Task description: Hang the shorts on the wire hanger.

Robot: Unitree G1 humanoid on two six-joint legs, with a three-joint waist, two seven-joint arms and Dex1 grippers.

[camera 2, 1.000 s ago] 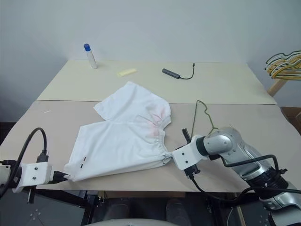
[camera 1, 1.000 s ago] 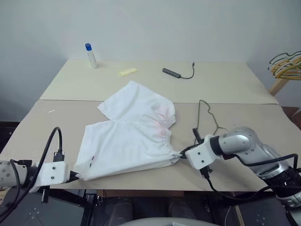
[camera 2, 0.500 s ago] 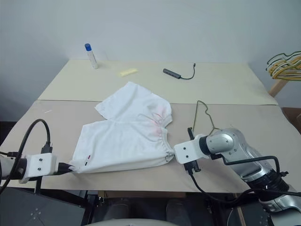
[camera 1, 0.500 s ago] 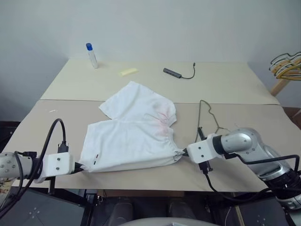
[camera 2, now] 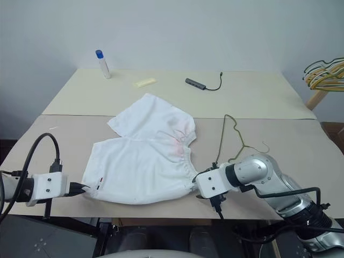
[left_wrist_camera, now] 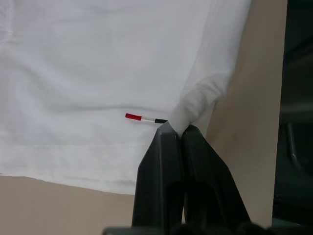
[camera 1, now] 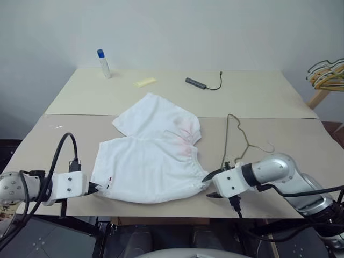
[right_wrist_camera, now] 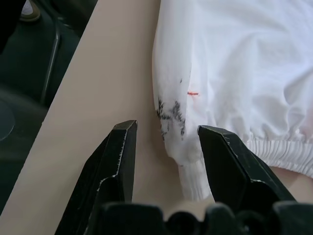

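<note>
Shorts (camera 1: 153,161) soft, limp, light; best gripped at the waistband corners. Left gripper (left_wrist_camera: 177,128) pinches a hem corner. Right gripper (right_wrist_camera: 166,134) spread around the waistband corner, probably not gripping.

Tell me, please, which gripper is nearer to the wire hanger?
Right. The right gripper sits open at the shorts' waistband, beside the hanger; the left gripper pinches the far hem.
</note>
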